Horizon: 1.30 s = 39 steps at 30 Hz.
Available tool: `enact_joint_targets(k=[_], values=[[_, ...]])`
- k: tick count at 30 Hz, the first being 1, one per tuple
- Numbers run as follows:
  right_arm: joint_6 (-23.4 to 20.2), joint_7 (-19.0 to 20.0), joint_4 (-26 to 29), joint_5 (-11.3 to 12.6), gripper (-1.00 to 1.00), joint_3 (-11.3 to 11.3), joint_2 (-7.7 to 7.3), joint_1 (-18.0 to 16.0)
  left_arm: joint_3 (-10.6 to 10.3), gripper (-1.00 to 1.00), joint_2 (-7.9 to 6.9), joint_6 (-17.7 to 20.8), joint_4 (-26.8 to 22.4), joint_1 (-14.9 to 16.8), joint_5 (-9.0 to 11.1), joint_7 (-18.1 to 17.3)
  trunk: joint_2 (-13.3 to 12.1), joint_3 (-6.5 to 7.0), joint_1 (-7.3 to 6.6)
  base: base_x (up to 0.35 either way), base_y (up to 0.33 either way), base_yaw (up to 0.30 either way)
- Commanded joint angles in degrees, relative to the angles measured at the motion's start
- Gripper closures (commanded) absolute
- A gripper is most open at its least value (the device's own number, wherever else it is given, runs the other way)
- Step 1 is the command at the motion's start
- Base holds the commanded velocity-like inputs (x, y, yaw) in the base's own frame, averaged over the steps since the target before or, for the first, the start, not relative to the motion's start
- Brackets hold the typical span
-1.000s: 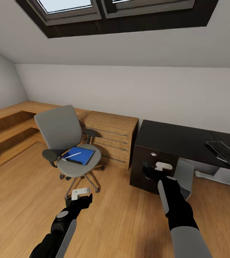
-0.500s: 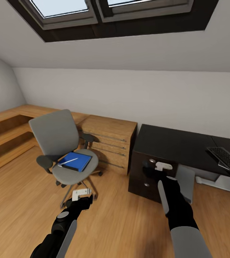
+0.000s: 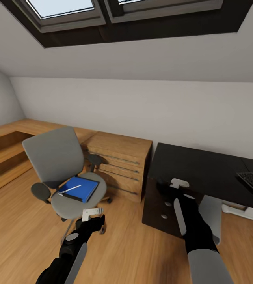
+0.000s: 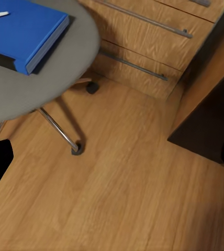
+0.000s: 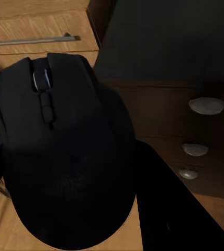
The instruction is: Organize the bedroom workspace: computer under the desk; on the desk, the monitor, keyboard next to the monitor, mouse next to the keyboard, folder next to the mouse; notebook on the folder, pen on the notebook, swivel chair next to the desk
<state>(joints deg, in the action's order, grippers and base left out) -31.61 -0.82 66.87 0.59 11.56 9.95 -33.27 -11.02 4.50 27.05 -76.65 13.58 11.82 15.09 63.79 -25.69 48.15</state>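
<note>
between right claw fingers: rounded black mouse, grey wheel.

The head camera looks forward and down from high up, taking in the skylight, the swivel chair, the wooden drawer cabinet and the black worktop. The left wrist camera looks down at the floor from close by, sharing the chair's seat and the cabinet. The right wrist camera sits tight against the mouse, sharing the worktop's drawer block.
</note>
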Motion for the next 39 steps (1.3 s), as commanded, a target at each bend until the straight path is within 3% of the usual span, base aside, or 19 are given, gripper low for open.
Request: enact_joint_targets(k=[1,11,16,21,22,24,26,30,34,39], values=[[-0.3,-0.1,0.0,0.3,1.00,0.1,0.05,0.0,-0.1,-1.00,-0.02,0.2,-0.1,0.0,0.6,0.5,0.0,-0.06,0.04,0.320,0.000,0.000],[-0.3,-0.2,-0.1,0.2,1.00,0.0,0.05,0.0,-0.4,-1.00,-0.02,0.2,0.1,0.0,0.6,0.6,0.0,-0.06,0.04,0.320,-0.021,0.000],[-0.1,-0.6,-2.8,0.0,1.00,-0.1,0.05,0.0,-1.6,-1.00,-0.02,0.0,0.4,0.0,0.6,0.7,0.0,-0.06,0.04,0.314,-0.146,0.000],[0.0,-0.7,-4.2,-0.1,1.00,-0.1,0.05,0.0,-3.9,-1.00,-0.02,-0.1,0.4,0.0,0.6,3.3,0.0,-0.06,0.04,0.304,-0.183,0.000],[0.3,-0.7,-5.6,-0.1,1.00,0.0,0.05,-0.1,-5.2,-1.00,-0.02,-0.1,0.4,0.0,0.6,4.7,0.0,-0.06,0.04,0.301,-0.191,0.000],[0.8,-0.7,-8.0,-0.1,1.00,0.0,0.05,-0.1,-5.8,-1.00,-0.02,-0.1,0.3,0.0,0.7,5.1,0.0,-0.06,0.04,0.301,-0.189,0.000],[2.3,-0.7,-11.8,-0.1,1.00,0.0,0.05,-0.3,-6.2,-1.00,-0.02,-0.2,-0.7,-0.8,0.7,5.4,0.0,-0.06,0.04,0.309,-0.099,0.000],[2.6,-0.7,-13.4,-0.1,1.00,-0.1,-0.04,-0.4,-6.3,-1.00,-0.02,-0.2,-1.3,-1.1,0.7,5.4,0.0,-0.06,0.04,0.318,-0.014,0.000],[4.1,-0.8,-18.6,-0.2,1.00,-0.1,-1.45,-1.2,-7.2,-1.00,-0.02,-0.2,-1.4,-1.2,0.7,5.4,0.0,-0.06,0.04,0.320,0.062,0.000],[5.2,-0.8,-23.2,-0.2,1.00,-0.1,-1.75,-3.1,-7.6,-1.00,-0.02,-0.1,-1.4,-1.2,0.8,5.3,0.0,-0.06,0.04,0.321,0.100,0.000]])
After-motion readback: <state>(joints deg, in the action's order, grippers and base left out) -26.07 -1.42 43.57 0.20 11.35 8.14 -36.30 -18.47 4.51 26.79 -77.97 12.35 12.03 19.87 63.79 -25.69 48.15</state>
